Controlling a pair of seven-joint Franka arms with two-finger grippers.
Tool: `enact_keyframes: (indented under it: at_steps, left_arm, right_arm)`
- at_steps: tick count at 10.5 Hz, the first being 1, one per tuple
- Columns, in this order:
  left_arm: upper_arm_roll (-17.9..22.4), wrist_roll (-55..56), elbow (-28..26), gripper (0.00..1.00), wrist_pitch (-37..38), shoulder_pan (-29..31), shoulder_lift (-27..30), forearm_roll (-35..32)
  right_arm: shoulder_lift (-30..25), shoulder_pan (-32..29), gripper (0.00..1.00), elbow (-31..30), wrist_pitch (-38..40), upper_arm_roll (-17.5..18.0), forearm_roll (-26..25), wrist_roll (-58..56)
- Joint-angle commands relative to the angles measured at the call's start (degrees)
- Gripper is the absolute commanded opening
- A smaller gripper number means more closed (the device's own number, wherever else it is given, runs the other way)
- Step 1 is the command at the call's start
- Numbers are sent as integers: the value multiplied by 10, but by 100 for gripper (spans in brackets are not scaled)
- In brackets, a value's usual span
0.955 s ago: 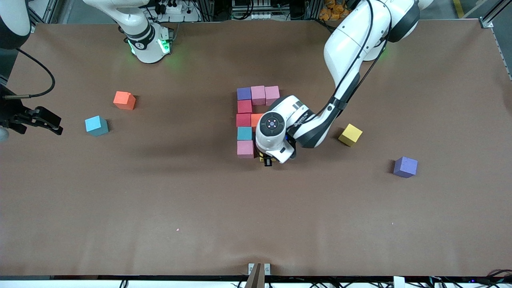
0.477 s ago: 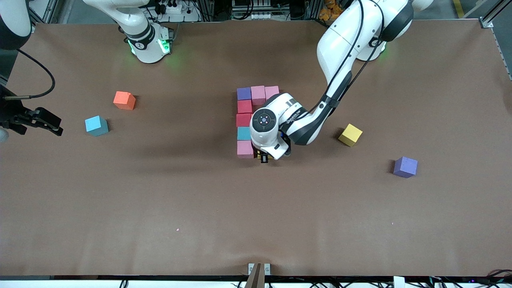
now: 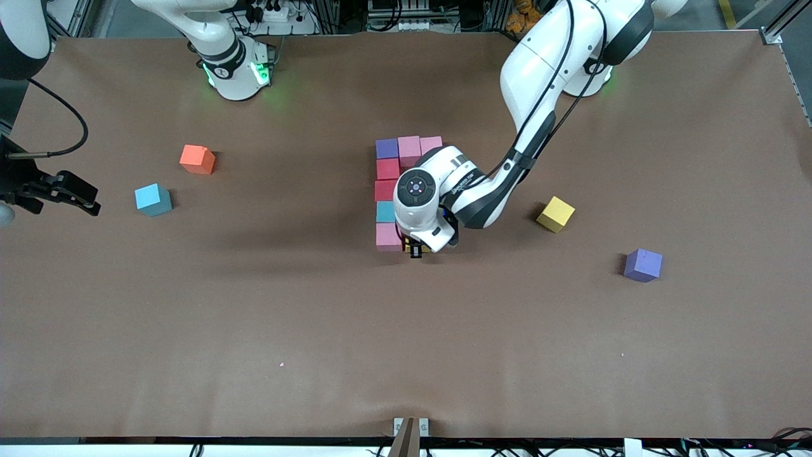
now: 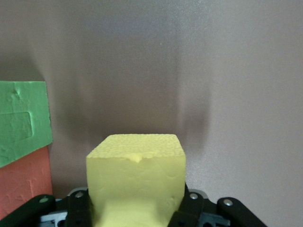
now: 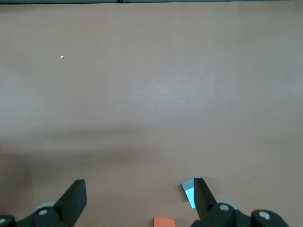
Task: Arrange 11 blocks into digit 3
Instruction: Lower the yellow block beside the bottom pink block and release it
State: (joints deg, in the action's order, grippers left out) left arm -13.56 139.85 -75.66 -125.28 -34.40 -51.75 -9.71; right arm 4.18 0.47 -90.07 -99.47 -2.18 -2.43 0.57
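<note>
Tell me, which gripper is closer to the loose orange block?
Right. The right gripper hovers open near the orange block, by the light blue block. The left gripper, gripping a yellow block, is at the figure.

Even overhead light, front view bright & sharp edge to edge, no glare on the matte brown surface (image 3: 254,330). Soft shadows: wide faint band across mid-surface, darker patch under the left arm (image 3: 533,95); loose cubes cast short shadows. Green LED glow at both arm bases. Left wrist view dimmer; yellow block (image 4: 136,177) close-up, slightly soft, vertical shadow streaks on the surface. Right wrist view evenly lit w/ faint shadow band.
</note>
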Motion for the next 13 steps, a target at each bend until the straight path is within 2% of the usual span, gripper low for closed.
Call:
enact_keyframes:
  at_steps: [1, 5, 6, 7, 8, 9, 13]
  left_arm:
    - [8, 5, 16, 34, -7, -12, -11, 7]
    - [8, 5, 16, 34, -11, -12, -14, 7]
    - [8, 5, 16, 39, -11, -12, -14, 7]
    - [8, 5, 16, 71, -11, -12, -14, 7]
    - [8, 7, 16, 91, -10, -12, -14, 7]
    - [8, 7, 14, 100, -9, -12, -12, 6]
    - [7, 6, 11, 100, -4, -14, 8, 0]
  right_arm:
    - [-9, -6, 100, -12, -8, 5, -1, 8]
    - [-6, -6, 100, -12, -17, 5, 0, 5]
    - [-6, -6, 100, -12, -17, 5, 0, 5]
    - [-6, -6, 100, -12, -17, 5, 1, 5]
    - [-6, -6, 100, -12, -17, 5, 0, 5]
    - [-6, -6, 100, -12, -17, 5, 1, 4]
    - [-6, -6, 100, -13, -17, 5, 0, 4]
